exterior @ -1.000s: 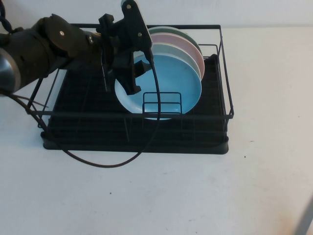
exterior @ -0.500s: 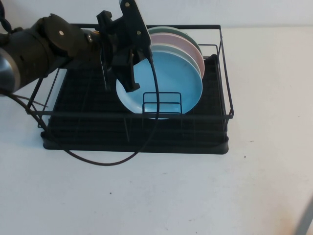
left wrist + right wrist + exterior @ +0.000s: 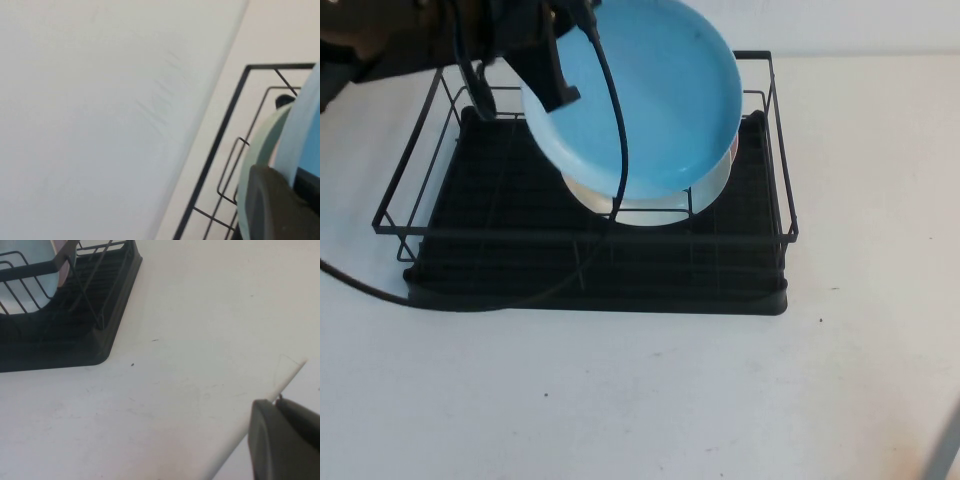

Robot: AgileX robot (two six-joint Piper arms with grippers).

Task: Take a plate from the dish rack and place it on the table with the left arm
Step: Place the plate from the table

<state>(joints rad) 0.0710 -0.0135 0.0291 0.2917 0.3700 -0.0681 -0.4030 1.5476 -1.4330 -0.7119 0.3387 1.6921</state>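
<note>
Plate [image 3: 650, 95] has just come up out of the rack [image 3: 590, 230], clamped at its edge by the left gripper [image 3: 552, 75], held tilted above the remaining plates. Next: carry it to the table [image 3: 670, 400]. Right gripper [image 3: 285, 440] sits parked off the table's edge, fingers closed.

The plate [image 3: 650, 95] in the black left gripper [image 3: 555, 60] is plain glossy sky-blue, against the black wire dish rack [image 3: 590, 240]. Behind it a pale mint-white plate [image 3: 710, 190] shows. The right gripper [image 3: 282, 442] is dark, over the dark-specked white table [image 3: 720, 390].
</note>
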